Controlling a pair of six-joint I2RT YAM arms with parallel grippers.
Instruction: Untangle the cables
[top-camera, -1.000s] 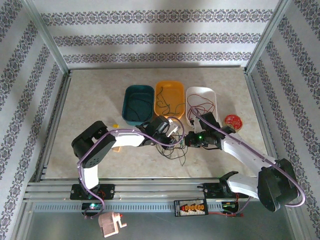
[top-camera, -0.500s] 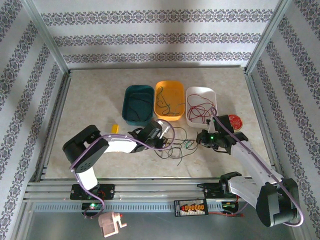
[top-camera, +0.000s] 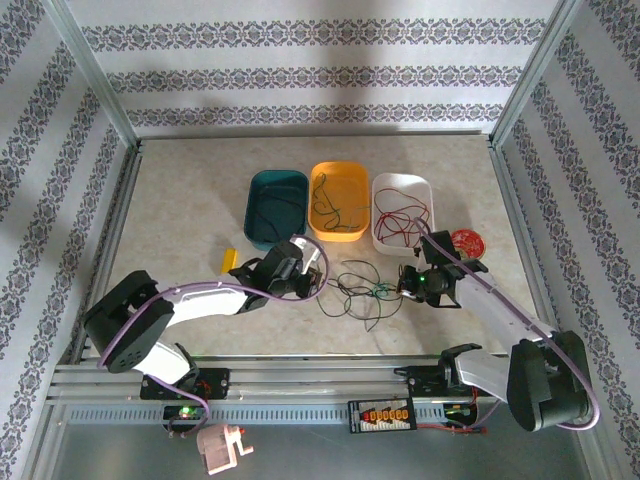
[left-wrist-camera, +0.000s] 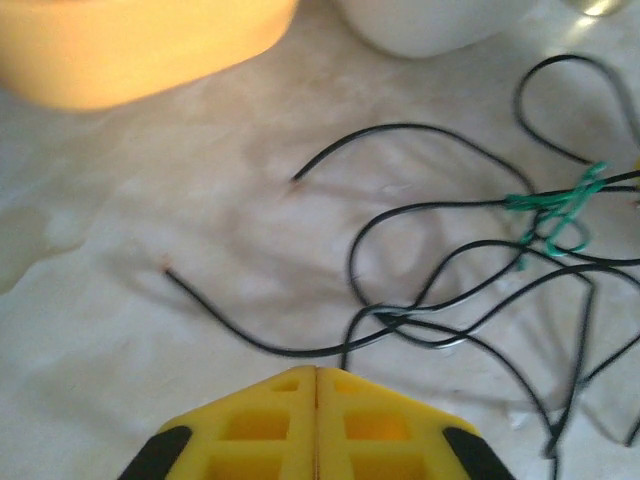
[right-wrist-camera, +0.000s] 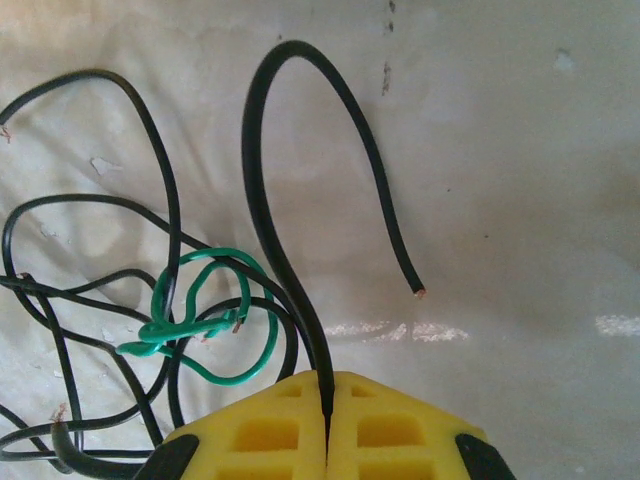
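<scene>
The fingers of the right gripper (right-wrist-camera: 327, 392) are pressed shut on a black cable (right-wrist-camera: 262, 150), which is seen arching away from them to a bare end. A knotted green cable (right-wrist-camera: 205, 325) is seen just beside them, among further black loops. The left gripper (left-wrist-camera: 316, 380) is closed with nothing held. The tangle of cables (top-camera: 352, 290) is spread on the table (top-camera: 190, 200) on the near side of the orange tray (top-camera: 338, 237), between the two grippers. Right of that tray, red cables (top-camera: 400, 215) are contained in a white tray (top-camera: 400, 178); left of it a teal tray (top-camera: 277, 174) is placed.
</scene>
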